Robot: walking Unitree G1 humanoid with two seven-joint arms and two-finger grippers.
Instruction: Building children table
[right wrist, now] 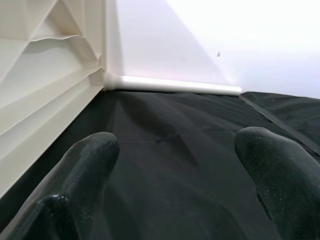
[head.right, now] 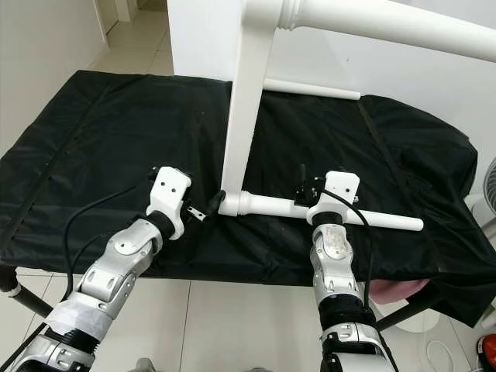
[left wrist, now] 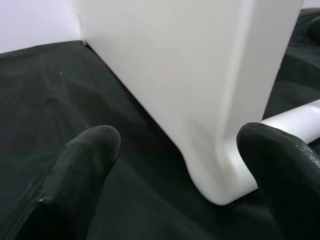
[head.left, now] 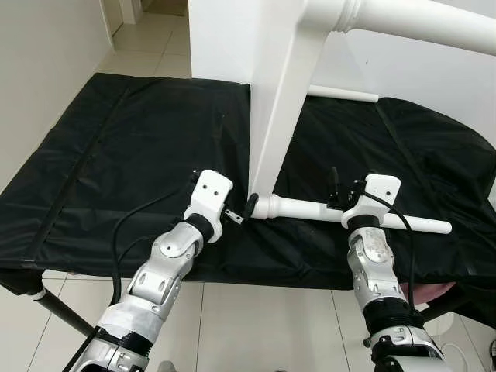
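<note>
Standing on edge across the middle of the desk [head.left: 116, 139], under its black cover [head.left: 93, 178]: a white tabletop [head.left: 279, 116], bottom corner resting on the cover toward the near edge. Screwed into that bottom corner and lying flat along the near edge: one white table leg [head.left: 310, 209], running off toward the right edge. Jutting from the upper corner of the tabletop, high over the desk: a second white leg [head.left: 418, 19], pointing to the right. Flat on the cover at the far edge, just behind the tabletop: a third white leg [head.left: 345, 94].

Left gripper [head.left: 239, 211] low at the near edge, just left of the tabletop's bottom corner, one black fingertip touching or nearly touching the joint where the lying leg meets the panel. Fingers [left wrist: 85, 165] spread wide in the left wrist view, the rounded white corner between them, nothing clamped.

Right gripper [head.left: 335, 190] hovering over the lying leg about midway along it, close above it, contact impossible to confirm. Fingers [right wrist: 85, 170] parted wide in the right wrist view, pointing across the black cover toward the far-edge leg, with the ribbed underside of the tabletop on one side; nothing held.

Pale tiled floor [head.left: 147, 43] beyond the far left corner, white wall [head.left: 46, 54] along the left.
</note>
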